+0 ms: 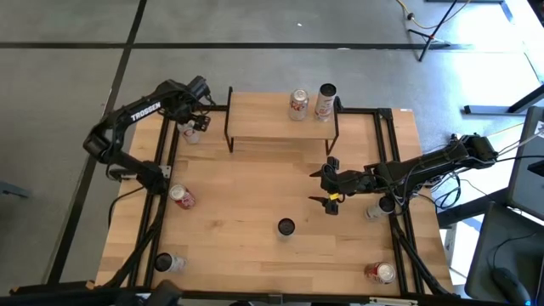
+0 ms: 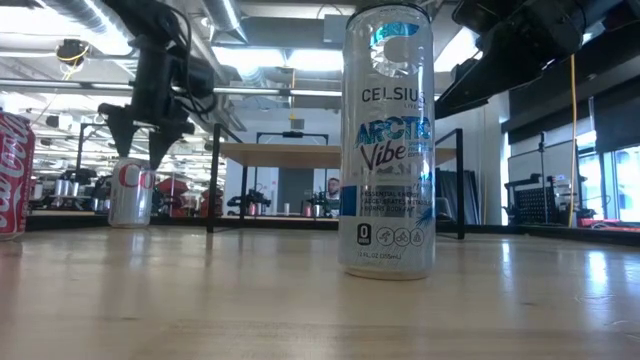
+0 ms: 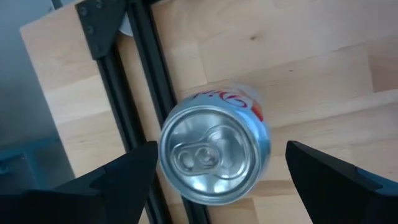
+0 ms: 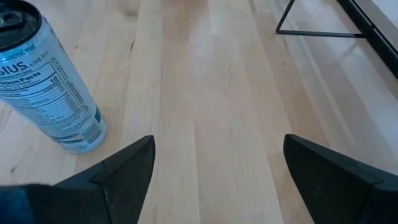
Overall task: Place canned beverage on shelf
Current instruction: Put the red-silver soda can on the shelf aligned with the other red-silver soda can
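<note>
The shelf (image 1: 272, 119) stands at the table's far middle with two cans (image 1: 298, 104) (image 1: 326, 100) upright on its right end. My left gripper (image 1: 197, 126) is open and points down just above a silver can with red lettering (image 3: 214, 152), which stands upright left of the shelf; its fingers stand either side of the can's top without touching it (image 2: 150, 135). My right gripper (image 1: 328, 181) is open and empty, well above the table in front of the shelf's right end. A tall Celsius can (image 1: 286, 227) stands upright on the table near the middle and also shows in the right wrist view (image 4: 50, 87).
A red can (image 1: 181, 197) stands at the left, also seen in the low view (image 2: 10, 175). More cans are at the near left (image 1: 166, 262), near right (image 1: 380, 272) and right edge (image 1: 378, 206). Black frame rails (image 1: 161, 170) run along both table sides.
</note>
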You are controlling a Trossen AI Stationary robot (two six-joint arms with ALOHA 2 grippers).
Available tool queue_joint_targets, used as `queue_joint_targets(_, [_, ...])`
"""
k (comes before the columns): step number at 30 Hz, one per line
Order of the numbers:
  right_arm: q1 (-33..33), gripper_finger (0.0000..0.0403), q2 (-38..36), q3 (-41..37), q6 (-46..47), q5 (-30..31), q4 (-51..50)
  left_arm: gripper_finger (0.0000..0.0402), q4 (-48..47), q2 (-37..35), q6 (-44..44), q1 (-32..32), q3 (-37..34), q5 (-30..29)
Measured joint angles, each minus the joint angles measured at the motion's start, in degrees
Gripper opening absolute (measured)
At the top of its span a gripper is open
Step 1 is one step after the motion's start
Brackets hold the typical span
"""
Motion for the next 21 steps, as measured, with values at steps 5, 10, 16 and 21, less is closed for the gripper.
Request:
queue_joint_targets(5, [0.00, 0.0340, 0.00, 0.00, -0.02, 0.00, 0.00, 0.0342, 0.73, 1.49, 0.12, 0.09, 0.00, 0.19])
queue_joint_targets(10, [-0.02, 0.0340, 0.00, 0.00, -0.02, 0.00, 0.00, 0.0342, 0.41, 3.29, 0.55, 0.07, 0.00, 1.32])
queue_joint_targets(16, [-0.02, 0.0340, 0.00, 0.00, -0.02, 0.00, 0.00, 0.0324, 0.36, 3.93, 1.19, 0.05, 0.00, 1.83])
queue_joint_targets(21, [0.00, 0.0340, 0.00, 0.00, -0.04, 0.00, -0.02, 0.0272, -0.01, 3.81, 2.90, -0.56, 0.07, 1.35])
